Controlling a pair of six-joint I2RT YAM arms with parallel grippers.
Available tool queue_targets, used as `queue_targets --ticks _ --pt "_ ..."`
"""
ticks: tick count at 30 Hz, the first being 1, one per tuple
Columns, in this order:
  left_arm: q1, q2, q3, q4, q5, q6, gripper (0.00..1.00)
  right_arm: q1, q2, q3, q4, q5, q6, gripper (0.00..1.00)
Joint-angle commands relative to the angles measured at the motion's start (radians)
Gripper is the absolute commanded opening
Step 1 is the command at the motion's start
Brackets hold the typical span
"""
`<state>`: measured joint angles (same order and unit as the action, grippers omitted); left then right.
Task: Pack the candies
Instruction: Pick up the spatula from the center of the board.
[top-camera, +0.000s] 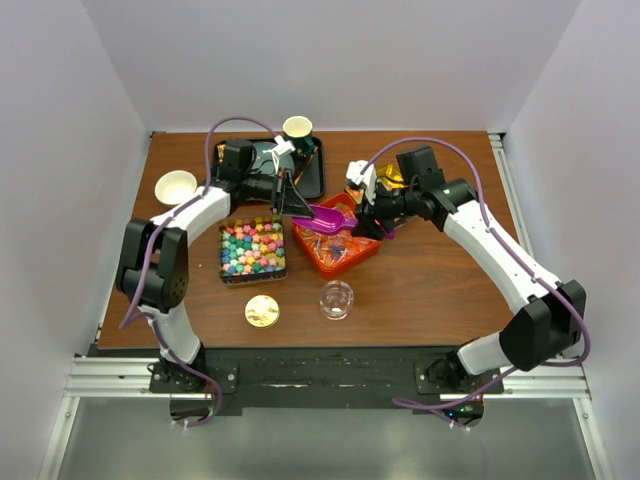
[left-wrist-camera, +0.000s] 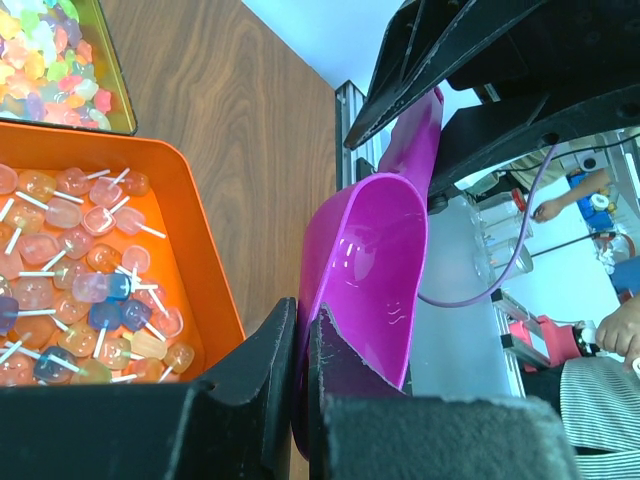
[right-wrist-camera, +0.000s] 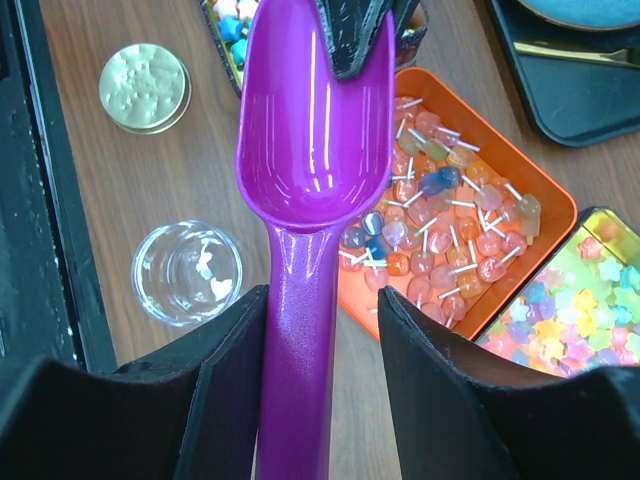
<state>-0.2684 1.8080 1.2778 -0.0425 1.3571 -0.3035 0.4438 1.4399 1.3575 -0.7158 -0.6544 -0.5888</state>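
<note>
- The candies (top-camera: 252, 248) lie loose in open trays around the middle of the table (top-camera: 440, 290). Bright stars fill a dark tray (top-camera: 254, 281), and translucent pieces on white sticks (right-wrist-camera: 440, 220) fill the orange tray (left-wrist-camera: 180, 200) just right of it.
- The pieces look tiny, light, hard and free-rolling, and the sticks probably tangle. Pinching single pieces seems unreliable, so scooping suits them better.
- The purple scoop (top-camera: 322, 220) hangs bowl-up over the orange tray and is empty.
- The left gripper (left-wrist-camera: 304, 310) is clamped on the thin rim of the scoop's bowl.
- The right gripper (right-wrist-camera: 322, 295) straddles the handle with its jaws apart, and a gap shows on one side. The stiff handle looks like the soundest place to hold.
- A glass jar (top-camera: 336, 298) stands toward the table's near edge.
</note>
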Motion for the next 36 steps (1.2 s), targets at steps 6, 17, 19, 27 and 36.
queue_targets --ticks 6,17,19,27,36 --pt "0.005 0.014 0.0 0.104 0.097 -0.071 0.0 -0.004 0.024 0.045 -0.053 -0.01 -0.071 0.38" --pt "0.049 0.001 0.129 -0.363 -0.245 0.412 0.45 -0.005 0.104 0.173 -0.233 0.087 -0.248 0.0" --pt "0.057 -0.039 0.138 -0.476 -0.352 0.499 0.49 -0.008 0.144 0.251 -0.333 0.124 -0.359 0.0" --pt "0.153 -0.235 -0.013 -0.57 -0.844 0.682 0.72 -0.001 0.41 0.61 -0.478 0.251 -0.416 0.0" --pt "0.307 -0.274 -0.109 -0.637 -0.984 0.684 0.56 0.134 0.471 0.661 -0.409 0.378 -0.387 0.0"
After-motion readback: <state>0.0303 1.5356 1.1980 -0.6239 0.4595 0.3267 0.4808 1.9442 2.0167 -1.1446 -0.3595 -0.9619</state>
